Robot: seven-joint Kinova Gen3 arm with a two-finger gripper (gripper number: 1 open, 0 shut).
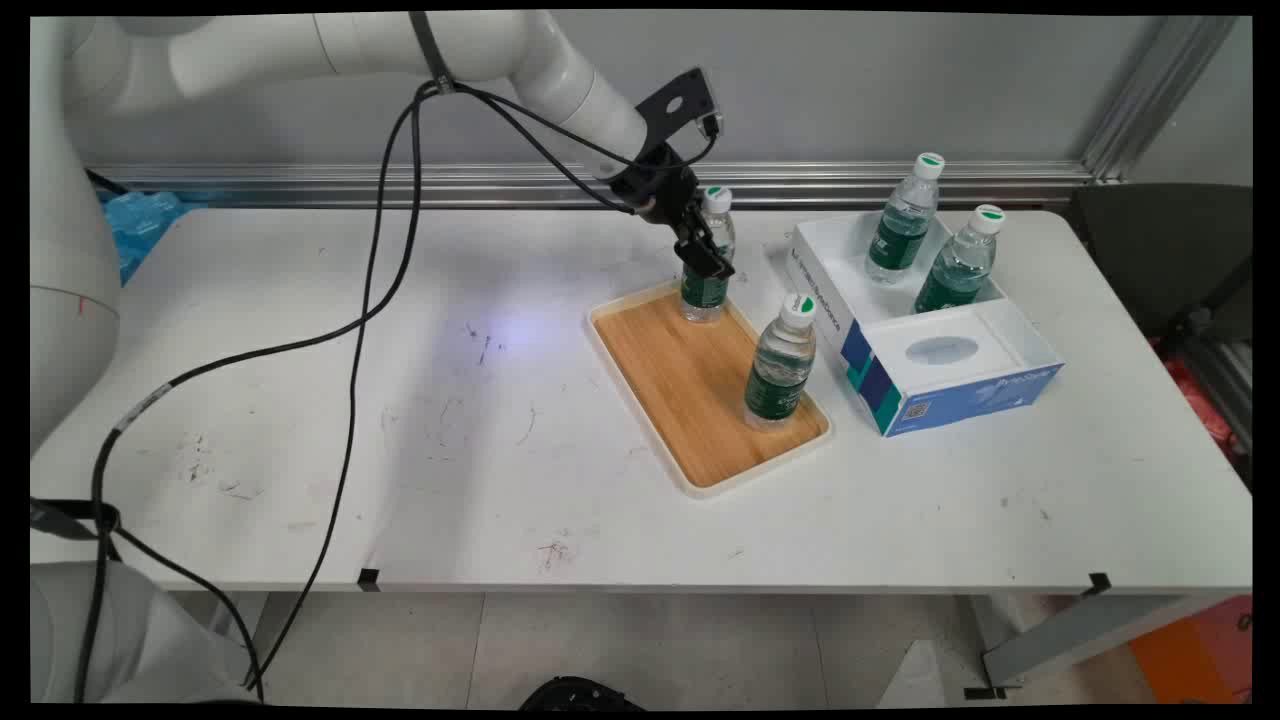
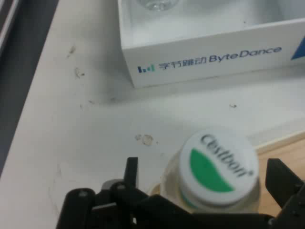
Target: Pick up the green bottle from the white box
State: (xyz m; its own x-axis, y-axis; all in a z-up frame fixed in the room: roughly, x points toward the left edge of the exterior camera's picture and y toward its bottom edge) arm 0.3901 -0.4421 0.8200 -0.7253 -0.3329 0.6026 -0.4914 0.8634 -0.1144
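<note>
The gripper [image 1: 706,262] is down at the far corner of the wooden tray [image 1: 680,385], right at a water bottle [image 1: 708,262] that stands upright there on the tray's far end. From the hand view the bottle's white cap [image 2: 220,168] with its green mark sits squarely between the two black fingers [image 2: 131,172], one on each side of it, with a sliver of space showing on both sides, so the jaws are apart around the bottle's body and not pressing it. In the main view the black linkage crosses the front of the bottle's upper half, and the cap [image 1: 716,197] pokes out just above it. A second bottle [image 1: 781,362] stands upright on the same tray, nearer the camera and toward the tray's right edge, well apart from the first. Just right of the tray sits an open white and blue box [image 1: 960,385], almost touching the tray's right side, and its far compartment holds two more bottles, one at the back [image 1: 904,222] and one to the right [image 1: 960,262], both upright. The hand view shows that box's white side wall [image 2: 205,59] with blue lettering, just beyond the gripped-around bottle. Everything rests on the white counter [image 1: 400,430], scuffed with dark marks, and black cables [image 1: 370,300] hang from the arm down across its left half.
</note>
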